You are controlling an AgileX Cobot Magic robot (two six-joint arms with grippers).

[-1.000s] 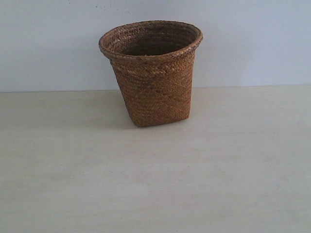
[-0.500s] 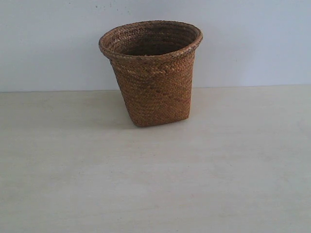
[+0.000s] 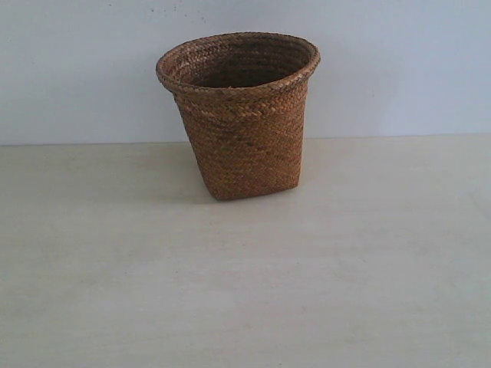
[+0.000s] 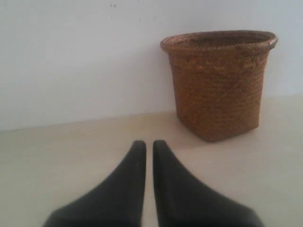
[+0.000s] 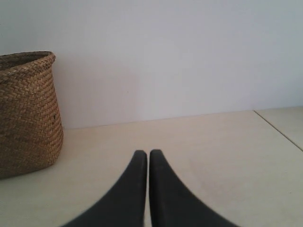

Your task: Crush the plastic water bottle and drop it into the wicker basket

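**The tools have moved: basket waits, bottle out of sight**

The tools have shifted a little since the earlier frames. The basket (image 3: pixel 244 146) stands upright in the same spot, toward the back of the tabletop (image 3: pixel 245 299) and close to the wall (image 3: pixel 399 69). The bottle shows in no view, so I cannot tell where it lies. What shows of the basket's inside is dark, and nothing can be made out there.

The left tool (image 4: pixel 149 143) and right tool (image 5: pixel 147 152) each have their fingers together and hold nothing. They are well above the tabletop, one to either side of the basket and apart from it.

I judge the task either not begun or already done; these views cannot decide. If it is not begun, the next move calls for finding the bottle and parting a tool to take it.

The tabletop is pale and matte, with one seam (image 5: pixel 279 128) near the right tool. The wall is plain and whitish.
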